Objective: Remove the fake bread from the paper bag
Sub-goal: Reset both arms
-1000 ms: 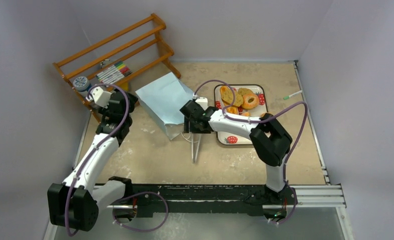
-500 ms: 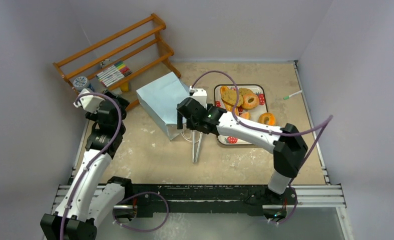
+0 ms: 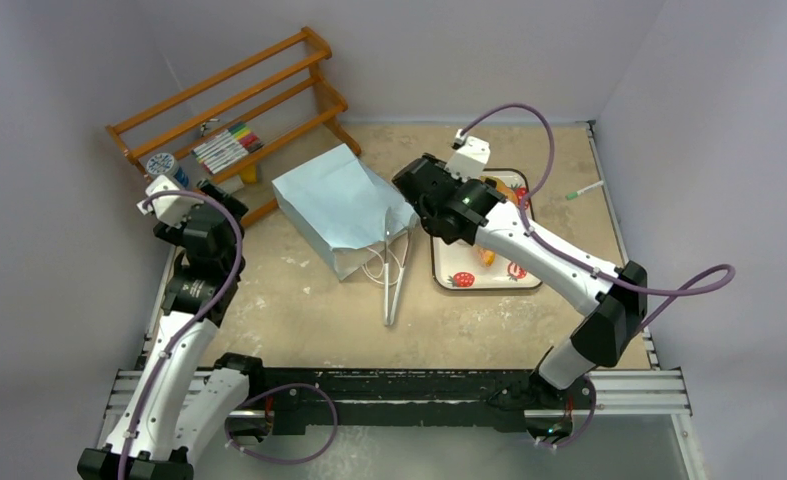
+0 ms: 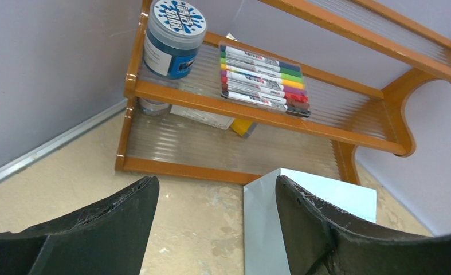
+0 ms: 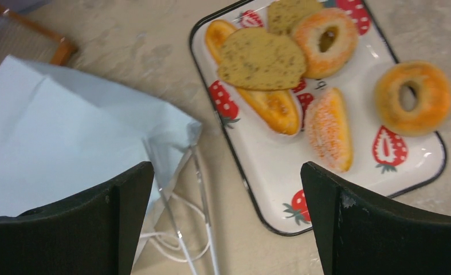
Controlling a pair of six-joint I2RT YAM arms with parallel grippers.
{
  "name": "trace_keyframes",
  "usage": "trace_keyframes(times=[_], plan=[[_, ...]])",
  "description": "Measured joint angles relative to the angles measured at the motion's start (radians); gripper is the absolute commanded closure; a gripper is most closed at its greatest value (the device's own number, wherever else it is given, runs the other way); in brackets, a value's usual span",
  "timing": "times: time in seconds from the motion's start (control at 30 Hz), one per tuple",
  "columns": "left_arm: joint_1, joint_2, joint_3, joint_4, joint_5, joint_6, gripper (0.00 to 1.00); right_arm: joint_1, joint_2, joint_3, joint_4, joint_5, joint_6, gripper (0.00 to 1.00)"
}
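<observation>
Here's the right pincer (image 5: 226,229), up over the tabletop (image 5: 125,34) with its jaws spread wide and nothing between them: empty-handed. Below it, out toward its right finger (image 5: 372,229), sits the strawberry-print tray (image 5: 349,183), and that's where the fake bread (image 5: 261,57) is. A squarish brown slice lies across a long orange loaf (image 5: 274,109), with a sugared ring donut (image 5: 326,37) just beyond them. A sugared oblong piece (image 5: 329,129) lies mid-tray, and a second, golden donut (image 5: 413,97) sits right up at the rim on the outer side. Over on the left finger's (image 5: 68,240) side, the light blue paper bag (image 5: 68,132) lies flat on its side. Its white string handles (image 5: 177,243) trail onto the tabletop in the gap between the two fingers, alongside a slim metal tong-like tool (image 3: 392,290). What's inside the bag, I can't tell from here. Now the left pincer (image 4: 217,229), well apart from all that. Its jaws are wide too, gripping nothing, and it faces the wooden rack (image 4: 257,109). The bag's far end pokes in just ahead of its right finger (image 4: 383,252). On the rack shelf straight ahead lies a pack of coloured markers (image 4: 263,80), and a blue-lidded jar (image 4: 174,37) stands further toward the left-finger side. A small yellow object (image 4: 243,126) shows under that shelf, too hidden to name.
</observation>
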Motion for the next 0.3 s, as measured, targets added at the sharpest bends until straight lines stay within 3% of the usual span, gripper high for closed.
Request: trace_keyframes(times=[0.3], plan=[[0.0, -0.1, -0.077, 0.062, -0.031, 0.11, 0.26, -0.086, -0.059, -0.118, -0.115, 0.122, 0.097, 0.0]])
